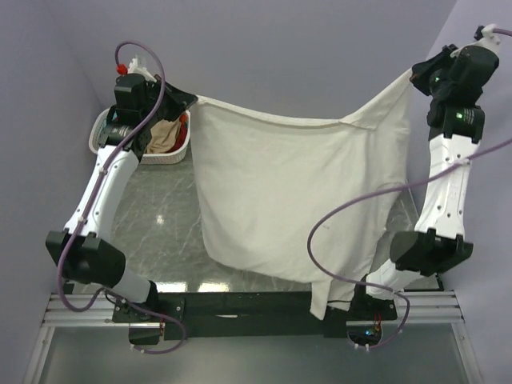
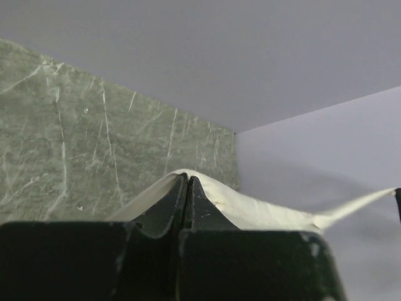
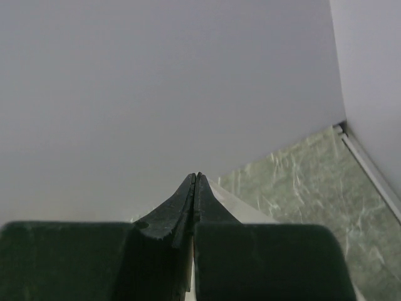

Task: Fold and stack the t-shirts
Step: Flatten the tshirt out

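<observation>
A large cream-white t-shirt [image 1: 288, 192] hangs spread in the air between both arms, its lower edge draping over the table's near edge. My left gripper [image 1: 192, 99] is shut on its upper left corner; in the left wrist view [image 2: 186, 177] the cream cloth [image 2: 263, 210] folds over the shut tips. My right gripper [image 1: 414, 74] is shut on the upper right corner; in the right wrist view [image 3: 195, 175] a strip of cream cloth [image 3: 241, 210] shows beside the shut jaws. Tan and red shirts [image 1: 166, 134] lie in the basket.
A white slotted laundry basket [image 1: 178, 154] stands at the back left, partly behind my left arm. The grey-green marble table [image 1: 160, 216] lies below the shirt. Lilac walls close in behind and on both sides. A purple cable [image 1: 352, 210] loops in front of the shirt.
</observation>
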